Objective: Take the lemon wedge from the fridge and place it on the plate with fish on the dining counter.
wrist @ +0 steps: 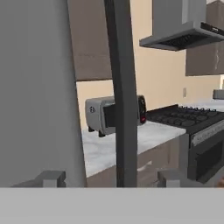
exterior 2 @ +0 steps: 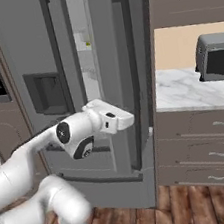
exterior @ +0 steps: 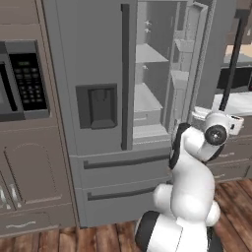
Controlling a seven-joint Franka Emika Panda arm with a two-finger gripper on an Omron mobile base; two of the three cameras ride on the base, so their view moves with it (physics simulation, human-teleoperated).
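Progress is sitting at an early stage: the fridge [exterior: 98, 59] is standing with its right door [exterior 2: 126, 56] swung partway out, which is exposing the pale shelves [exterior: 147, 54] inside, so the opening step is looking done or nearly so. In the hand view the gripper [wrist: 111, 178] is pointing along the door's outer face, its two fingertips [wrist: 50, 177] are standing well apart, and the long dark handle [wrist: 122, 87] is running upright through the gap between them with neither tip visibly pressing on it; nothing is being held. Beyond the gripper, past the handle, a silver toaster [wrist: 103, 116] is sitting on a marble counter [wrist: 109, 148], with a black stove [wrist: 188, 116] and a range hood [wrist: 183, 30] further off to one side. In the right base view, the gripper [exterior 2: 130, 119] is hovering at the edge of the open door, and a tiny yellow speck [exterior 2: 88, 44] is showing inside the fridge, above the gripper and deeper in on the side away from the door; judging by colour and size this is probably the lemon wedge, though it is too small to be sure. What is remaining is most of the job: drawing the hand clear of the handle, reaching up into the compartment, closing on the wedge, and then carrying it to the plate with fish on the dining counter.
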